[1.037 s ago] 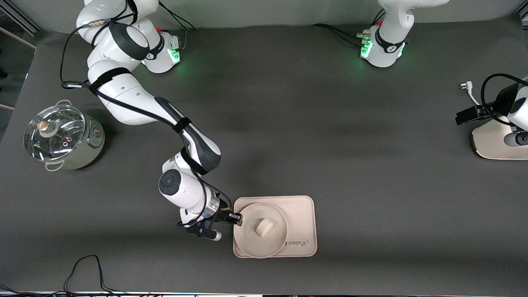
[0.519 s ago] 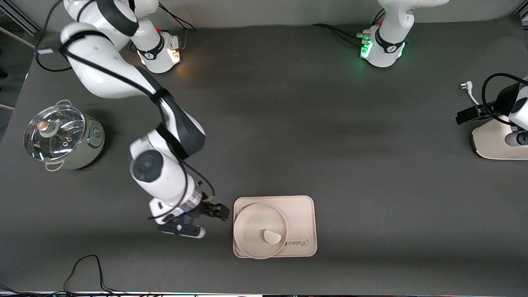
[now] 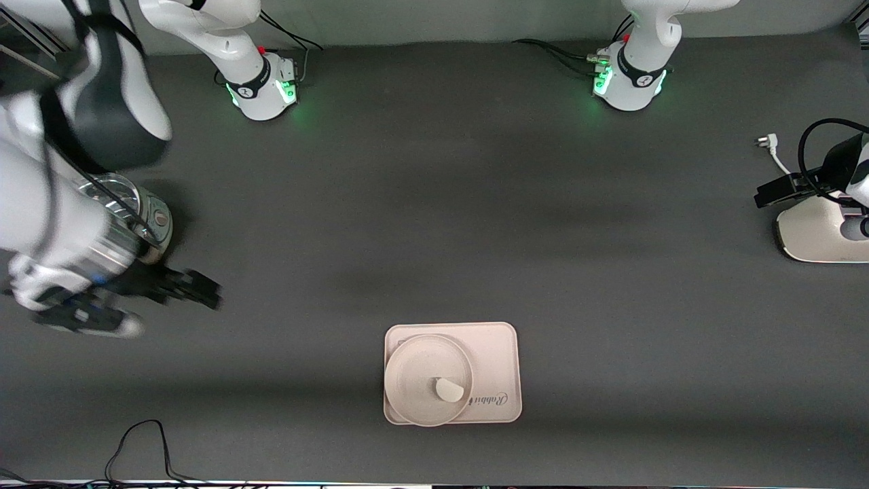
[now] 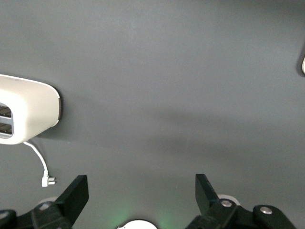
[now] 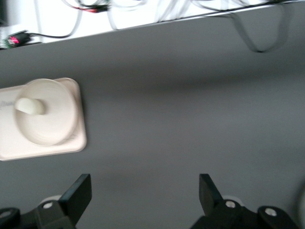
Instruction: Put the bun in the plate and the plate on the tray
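The bun (image 3: 448,389) lies in the round plate (image 3: 414,367), off its middle toward the "Rabbit" script. The plate sits on the rectangular tray (image 3: 495,353), at the end nearer the right arm. My right gripper (image 3: 200,291) is open and empty, up in the air over the bare table beside the pot, well away from the tray. Its wrist view shows its jaws wide apart (image 5: 143,195), with the tray (image 5: 71,143), plate (image 5: 52,129) and bun (image 5: 29,106) in the distance. My left gripper (image 3: 762,197) is open and empty (image 4: 142,195) and waits over the bare table beside the white appliance.
A pot with a glass lid (image 3: 153,221) stands at the right arm's end, partly hidden by the right arm. A white appliance (image 3: 815,234) with a cord and plug (image 3: 767,144) sits at the left arm's end; it shows in the left wrist view (image 4: 28,112).
My right gripper let go of the plate's rim and swung away toward the pot. The bun slid toward the plate's edge by the script. The left arm has not moved.
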`<state>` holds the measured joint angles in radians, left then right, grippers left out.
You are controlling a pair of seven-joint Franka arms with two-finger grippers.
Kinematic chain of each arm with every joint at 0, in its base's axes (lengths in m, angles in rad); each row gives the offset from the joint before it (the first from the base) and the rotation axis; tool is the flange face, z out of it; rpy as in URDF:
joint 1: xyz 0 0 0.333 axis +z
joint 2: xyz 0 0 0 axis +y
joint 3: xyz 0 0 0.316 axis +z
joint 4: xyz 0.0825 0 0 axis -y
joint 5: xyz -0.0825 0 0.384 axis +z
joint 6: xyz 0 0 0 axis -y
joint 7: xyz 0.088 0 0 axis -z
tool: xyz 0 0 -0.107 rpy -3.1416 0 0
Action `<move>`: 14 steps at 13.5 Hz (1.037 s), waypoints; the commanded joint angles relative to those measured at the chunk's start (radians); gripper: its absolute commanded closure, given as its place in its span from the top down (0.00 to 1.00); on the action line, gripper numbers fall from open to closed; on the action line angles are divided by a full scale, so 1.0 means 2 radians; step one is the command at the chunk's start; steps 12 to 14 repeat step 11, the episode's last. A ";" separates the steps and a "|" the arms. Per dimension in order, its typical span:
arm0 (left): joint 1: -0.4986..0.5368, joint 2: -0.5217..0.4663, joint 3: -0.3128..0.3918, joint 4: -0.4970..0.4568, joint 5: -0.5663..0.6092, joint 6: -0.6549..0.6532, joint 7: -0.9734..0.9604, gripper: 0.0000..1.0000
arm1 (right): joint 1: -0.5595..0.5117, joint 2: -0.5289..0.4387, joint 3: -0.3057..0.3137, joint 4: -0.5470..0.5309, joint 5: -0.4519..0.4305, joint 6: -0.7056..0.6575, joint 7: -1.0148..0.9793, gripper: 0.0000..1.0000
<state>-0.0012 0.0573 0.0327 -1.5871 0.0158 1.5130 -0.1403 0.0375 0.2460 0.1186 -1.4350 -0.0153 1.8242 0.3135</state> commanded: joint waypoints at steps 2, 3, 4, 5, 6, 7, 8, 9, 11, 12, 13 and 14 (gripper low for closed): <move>-0.006 -0.019 -0.003 -0.018 0.000 0.014 0.002 1.00 | 0.007 -0.179 -0.052 -0.193 0.020 0.020 -0.044 1.00; -0.009 -0.018 -0.003 -0.018 0.002 0.012 0.002 1.00 | 0.007 -0.187 -0.058 -0.192 0.021 0.005 -0.062 1.00; -0.011 -0.018 -0.003 -0.016 0.002 0.010 0.001 1.00 | 0.007 -0.189 -0.068 -0.190 0.020 -0.013 -0.065 1.00; -0.011 -0.018 -0.003 -0.016 0.002 0.007 -0.001 1.00 | 0.007 -0.189 -0.073 -0.188 0.020 -0.018 -0.066 1.00; -0.011 -0.018 -0.003 -0.016 0.002 0.007 0.000 1.00 | 0.007 -0.188 -0.073 -0.187 0.020 -0.022 -0.066 1.00; -0.011 -0.018 -0.003 -0.017 0.002 0.006 0.000 1.00 | 0.007 -0.187 -0.070 -0.187 0.020 -0.022 -0.066 1.00; -0.011 -0.017 -0.003 -0.016 0.002 0.002 0.000 1.00 | 0.007 -0.184 -0.068 -0.185 0.020 -0.022 -0.066 1.00; -0.011 -0.017 -0.003 -0.016 0.002 0.001 -0.001 1.00 | 0.007 -0.182 -0.067 -0.182 0.020 -0.023 -0.065 1.00; -0.011 -0.018 -0.003 -0.016 0.002 -0.001 -0.003 1.00 | 0.008 -0.178 -0.060 -0.180 0.020 -0.024 -0.062 1.00; -0.011 -0.018 -0.003 -0.016 0.002 -0.001 -0.003 1.00 | 0.008 -0.178 -0.060 -0.180 0.020 -0.024 -0.062 1.00; -0.011 -0.018 -0.003 -0.016 0.002 -0.001 -0.003 1.00 | 0.008 -0.178 -0.060 -0.180 0.020 -0.024 -0.062 1.00; -0.011 -0.018 -0.003 -0.016 0.002 -0.001 -0.003 1.00 | 0.008 -0.178 -0.060 -0.180 0.020 -0.024 -0.062 1.00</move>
